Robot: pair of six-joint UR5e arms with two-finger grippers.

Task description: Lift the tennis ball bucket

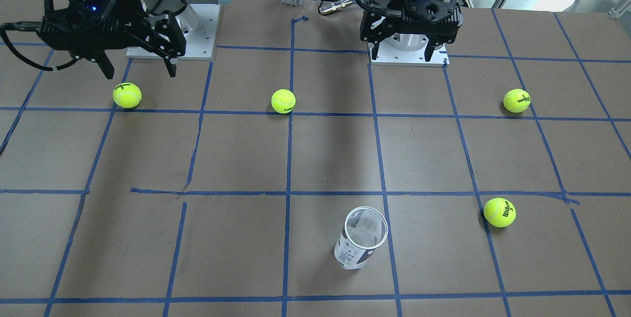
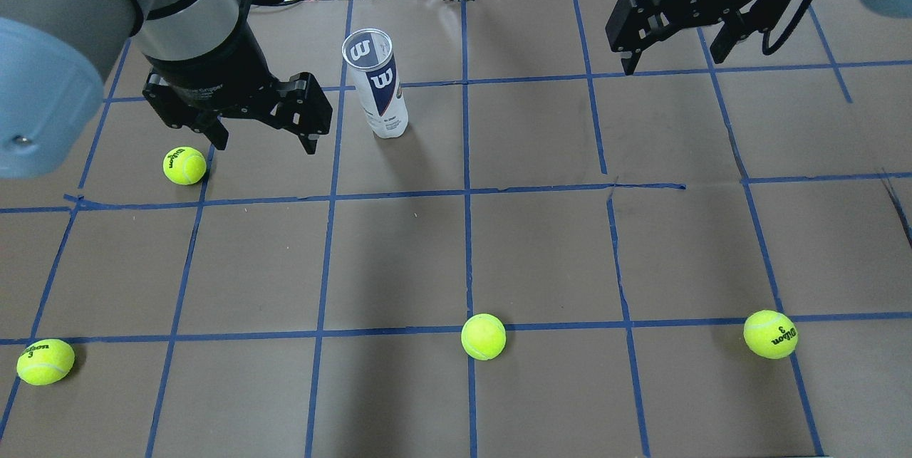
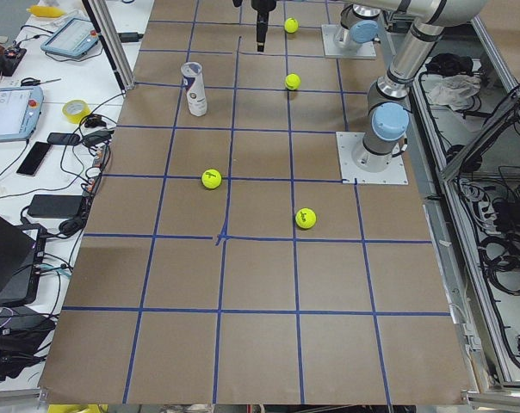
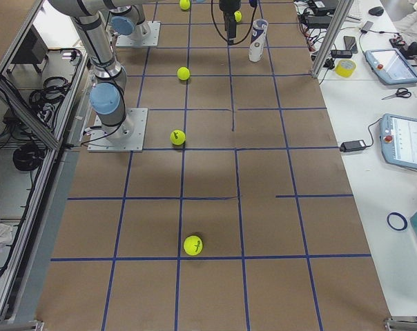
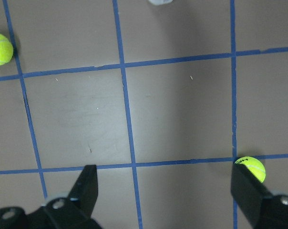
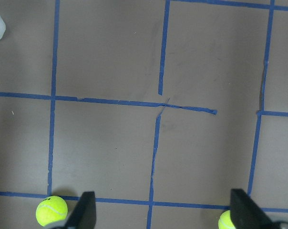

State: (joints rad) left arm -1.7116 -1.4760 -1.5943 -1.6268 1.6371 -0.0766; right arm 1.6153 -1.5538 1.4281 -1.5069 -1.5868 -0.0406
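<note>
Tennis ball bucket (image 2: 375, 84) stands upright, close on the left gripper's (image 2: 263, 143) right, jaws spread, empty; right gripper (image 2: 672, 60), spread too, sits farther off.

Only a white sliver of the tennis ball bucket (image 5: 160, 2) shows at the far edge of the left wrist view; the right wrist view clips it to a pale blur, far left. One tennis ball (image 5: 251, 168) is partly hidden behind the left hand (image 5: 163, 171). A second tennis ball (image 6: 223, 220) is cut off beside the right hand (image 6: 161, 193).
</note>
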